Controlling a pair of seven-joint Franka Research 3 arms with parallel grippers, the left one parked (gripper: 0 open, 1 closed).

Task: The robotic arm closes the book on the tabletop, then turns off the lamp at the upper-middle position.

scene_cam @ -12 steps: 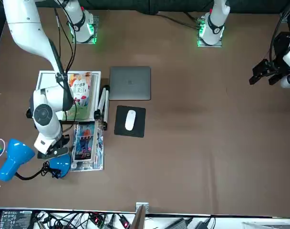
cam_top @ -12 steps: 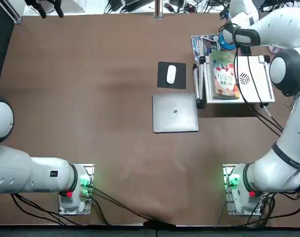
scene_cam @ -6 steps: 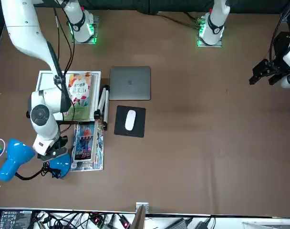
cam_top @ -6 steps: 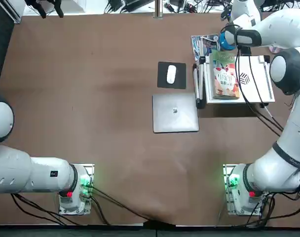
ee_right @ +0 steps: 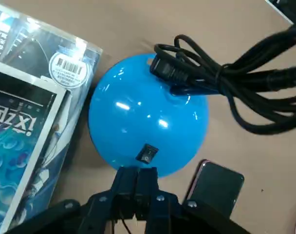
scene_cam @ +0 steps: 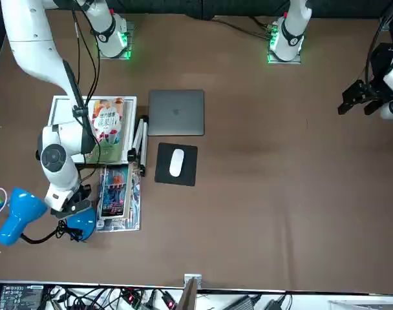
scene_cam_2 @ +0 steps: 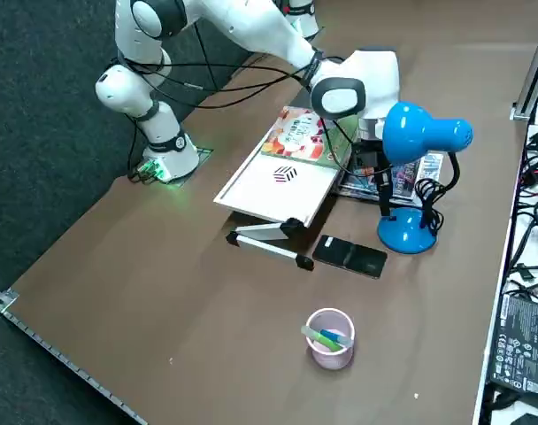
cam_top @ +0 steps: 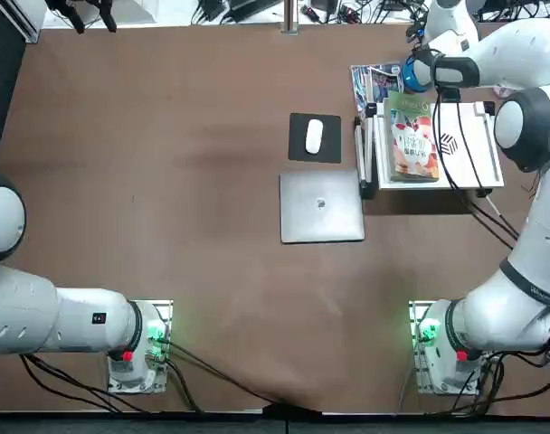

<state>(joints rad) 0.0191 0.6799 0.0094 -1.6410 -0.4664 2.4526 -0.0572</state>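
Note:
The book lies closed, green cover up, on a white stand; it also shows in the front view and the right side view. Beyond it stands the lamp with its blue round base, black stem and blue head. The robotic arm reaches over the book to the lamp base. My right gripper is shut with nothing in it. Its tips sit at the base's rim, just short of the small black switch. In the top view the wrist hides most of the base.
A blue magazine lies beside the lamp base. A black phone and the lamp's coiled cable lie close by, and a pink cup stands further off. A grey laptop and a white mouse are mid-table.
The right wrist has shifted a little toward the table's left edge in the front view, closer to the lamp base. The book has not moved.

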